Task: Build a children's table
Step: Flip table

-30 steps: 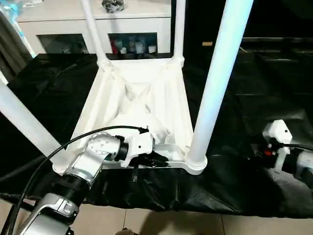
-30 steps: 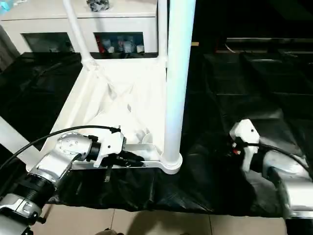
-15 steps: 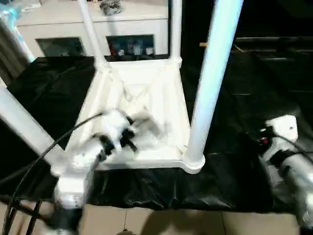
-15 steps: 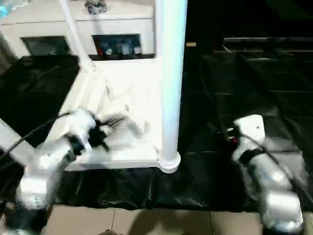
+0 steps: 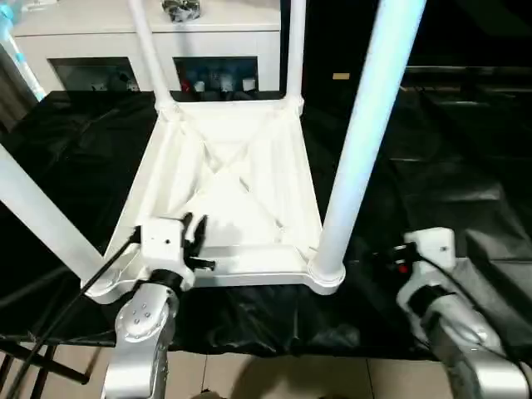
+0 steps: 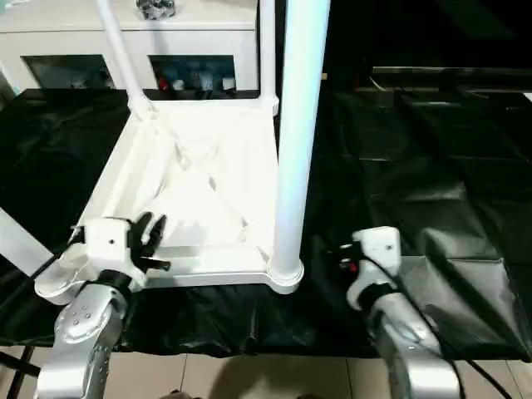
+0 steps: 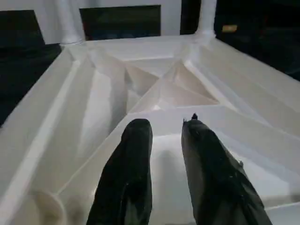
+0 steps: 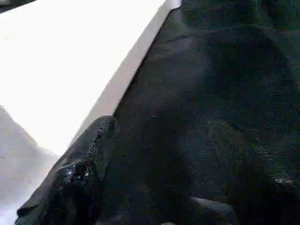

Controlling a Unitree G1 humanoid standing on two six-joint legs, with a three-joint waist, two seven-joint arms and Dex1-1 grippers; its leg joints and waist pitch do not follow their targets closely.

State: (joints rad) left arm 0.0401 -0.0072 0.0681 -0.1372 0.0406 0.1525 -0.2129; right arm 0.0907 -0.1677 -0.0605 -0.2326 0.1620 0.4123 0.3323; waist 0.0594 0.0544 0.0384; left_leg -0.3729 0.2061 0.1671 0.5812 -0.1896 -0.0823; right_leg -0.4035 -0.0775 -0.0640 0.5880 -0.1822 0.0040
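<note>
The children's table [image 5: 233, 191] lies upside down on the black-covered counter [image 5: 465, 166], ribbed underside up, with four legs [image 5: 366, 133] standing from its corner sockets. From here it looks fully legged.

My left gripper [image 7: 166, 129] hovers over the near rim of the tabletop, its two black fingers [image 7: 136, 154] a narrow gap apart and holding nothing. My right gripper [image 8: 154, 154] sits over the black cover just beside the near right corner socket; its fingers stand well apart, empty.

I judge the table light, stiff and smooth, so a pinch on a tapered leg could slide. The thin rim wall or a rib beside the near edge gives a flatter, surer hold. Lifting by one leg might lever it in its socket.

The head views show all four legs and the white cabinet [image 5: 158, 33] behind the table. My left wrist view shows the crossed ribs [image 7: 159, 89] close up, which tells me where a finger could hook.
</note>
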